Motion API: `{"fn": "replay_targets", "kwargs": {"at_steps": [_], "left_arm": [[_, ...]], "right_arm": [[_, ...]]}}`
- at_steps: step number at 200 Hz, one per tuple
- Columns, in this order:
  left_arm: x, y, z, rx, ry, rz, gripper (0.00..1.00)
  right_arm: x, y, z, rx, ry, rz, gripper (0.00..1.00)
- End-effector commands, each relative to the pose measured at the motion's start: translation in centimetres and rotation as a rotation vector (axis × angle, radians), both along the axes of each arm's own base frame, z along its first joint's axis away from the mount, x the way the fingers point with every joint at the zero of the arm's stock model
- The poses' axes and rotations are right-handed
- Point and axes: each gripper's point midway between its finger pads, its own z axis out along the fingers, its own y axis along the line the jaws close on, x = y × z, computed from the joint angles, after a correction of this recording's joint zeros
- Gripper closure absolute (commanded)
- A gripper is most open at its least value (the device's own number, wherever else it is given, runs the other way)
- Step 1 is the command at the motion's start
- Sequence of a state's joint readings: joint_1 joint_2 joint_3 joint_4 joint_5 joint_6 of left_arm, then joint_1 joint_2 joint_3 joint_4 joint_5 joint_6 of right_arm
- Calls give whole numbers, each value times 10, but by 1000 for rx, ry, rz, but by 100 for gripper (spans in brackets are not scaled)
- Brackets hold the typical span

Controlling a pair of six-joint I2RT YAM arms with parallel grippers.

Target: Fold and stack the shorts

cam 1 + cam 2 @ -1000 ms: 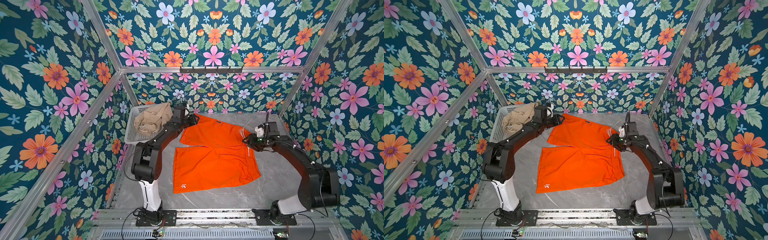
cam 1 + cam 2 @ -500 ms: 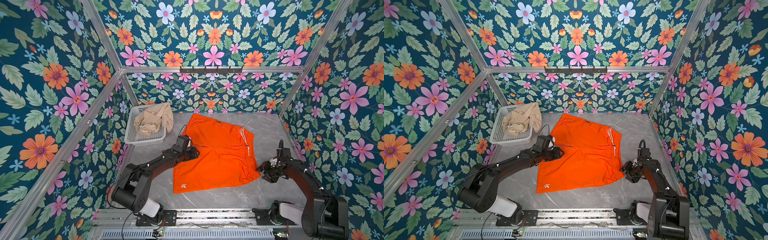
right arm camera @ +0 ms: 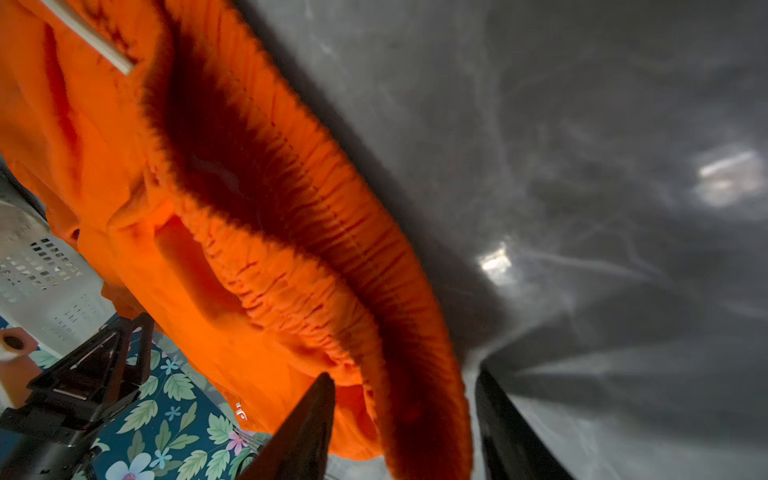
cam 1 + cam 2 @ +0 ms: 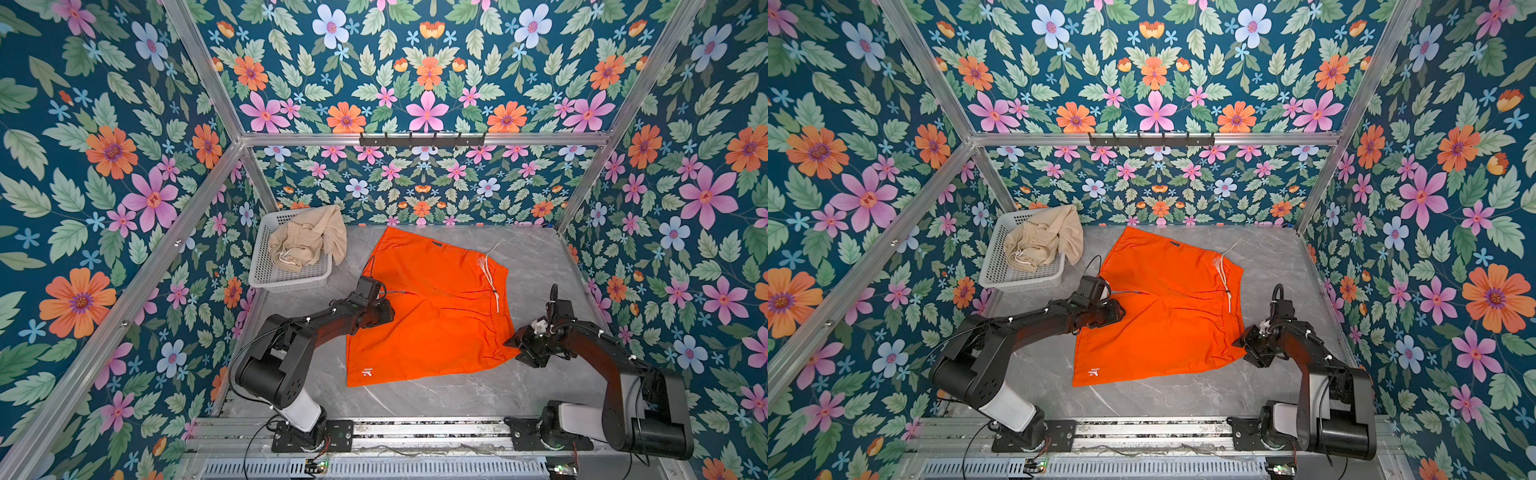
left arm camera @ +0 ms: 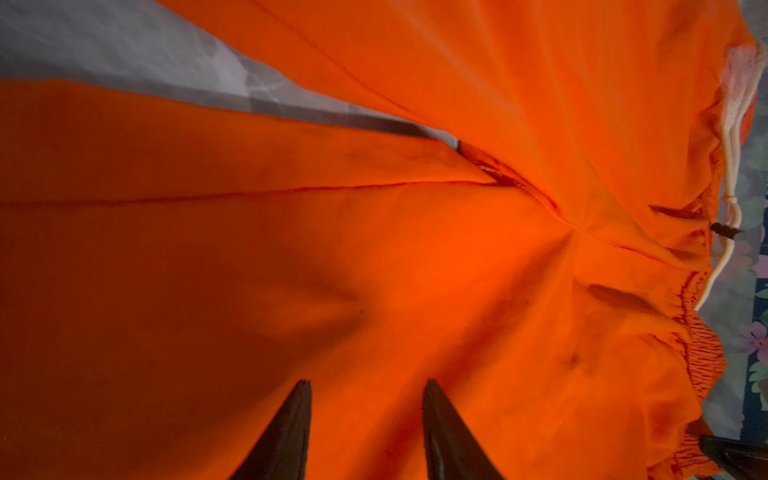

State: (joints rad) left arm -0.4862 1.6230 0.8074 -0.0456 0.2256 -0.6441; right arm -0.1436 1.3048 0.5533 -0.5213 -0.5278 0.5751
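Folding has not begun: orange shorts [image 4: 432, 316] lie flat beside the basket [image 4: 286, 282], and beige shorts [image 4: 307, 245] sit crumpled inside it. The left gripper [image 5: 365, 386], jaws apart, hovers over the basket-side edge. The right gripper [image 3: 403, 378], jaws apart, straddles the waistband farthest from the basket, where bare table [image 4: 540, 266] leaves room.

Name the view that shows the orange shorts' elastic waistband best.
The right wrist view: the gathered waistband of the orange shorts runs across the frame up close. Both top views show the waistband only as a small edge; the left wrist view catches part of it, farther off.
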Motion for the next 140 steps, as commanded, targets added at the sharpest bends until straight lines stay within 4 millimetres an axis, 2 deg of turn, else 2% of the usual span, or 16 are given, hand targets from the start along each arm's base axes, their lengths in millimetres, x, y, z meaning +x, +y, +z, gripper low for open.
{"fn": "replay_targets", "kwargs": {"at_steps": [1,21,44,87,117,140], "left_arm": [[8,2,0,41,-26,-14,54],[14,0,-3,64,-24,-29,54],[24,-4,-7,85,-25,-45,54],[51,-20,-20,103,-19,-95,54],[73,-33,-26,95,-23,-126,54],[88,-36,-29,96,-25,-137,54]], "right_arm": [[8,-5,-6,-37,-25,6,58],[4,-8,-10,-50,-1,-6,74],[-7,-14,-10,-88,-1,-69,82],[-25,-18,-9,-126,-53,-222,87],[-24,-13,-1,-128,-106,-254,87],[-20,-7,0,-103,-106,-257,88]]}}
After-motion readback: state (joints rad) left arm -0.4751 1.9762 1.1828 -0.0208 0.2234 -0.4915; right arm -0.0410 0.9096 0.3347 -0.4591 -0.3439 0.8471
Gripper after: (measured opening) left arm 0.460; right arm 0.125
